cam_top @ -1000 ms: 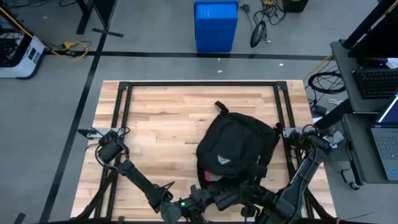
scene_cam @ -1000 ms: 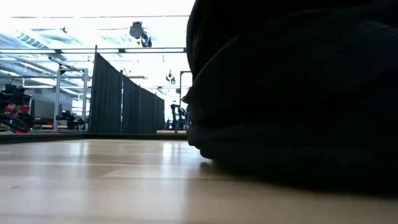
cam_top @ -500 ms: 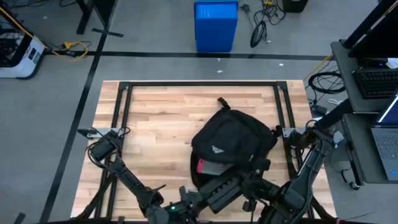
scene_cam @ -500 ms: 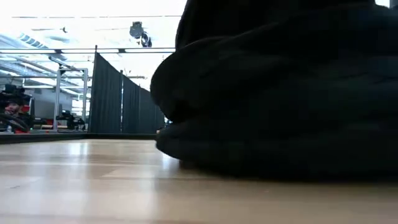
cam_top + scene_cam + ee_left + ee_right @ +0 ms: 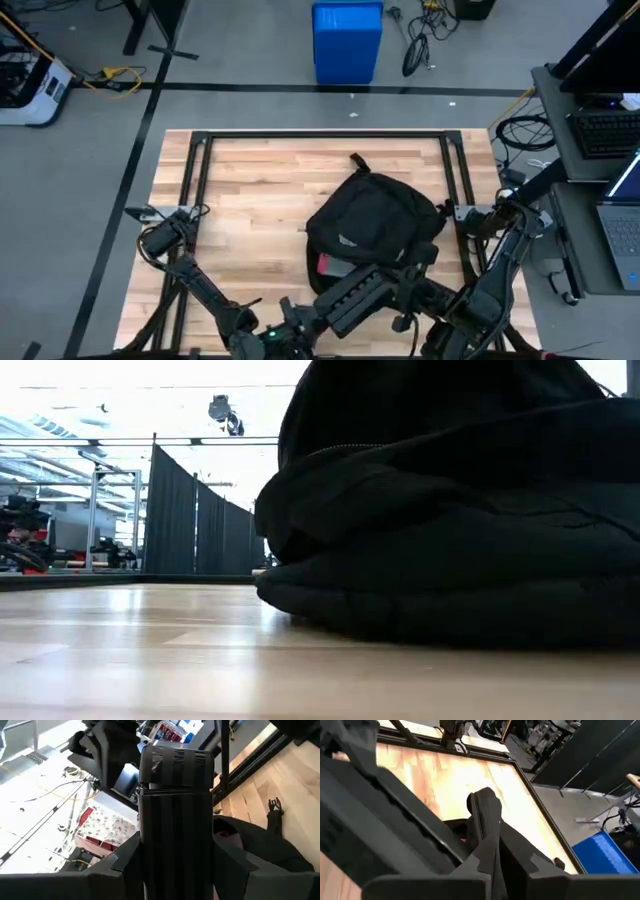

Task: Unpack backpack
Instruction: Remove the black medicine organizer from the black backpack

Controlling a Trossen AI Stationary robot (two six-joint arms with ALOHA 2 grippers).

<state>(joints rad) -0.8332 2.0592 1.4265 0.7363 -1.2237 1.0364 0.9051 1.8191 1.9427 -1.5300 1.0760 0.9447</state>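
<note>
Backpack point(image 5: 372, 228), white logo unreadable, pink item point(image 5: 322, 266) showing; my left gripper point(image 5: 345, 297) and right gripper point(image 5: 420, 262) adjoining, grip undeterminable.

Both dark arms fold low along the near edge of the table, forearms angled inward toward each other. The left claw point(image 5: 375, 282) and the right claw point(image 5: 405, 275) sit close together near the middle of that edge; whether either pair of fingers is parted cannot be made out.
</note>
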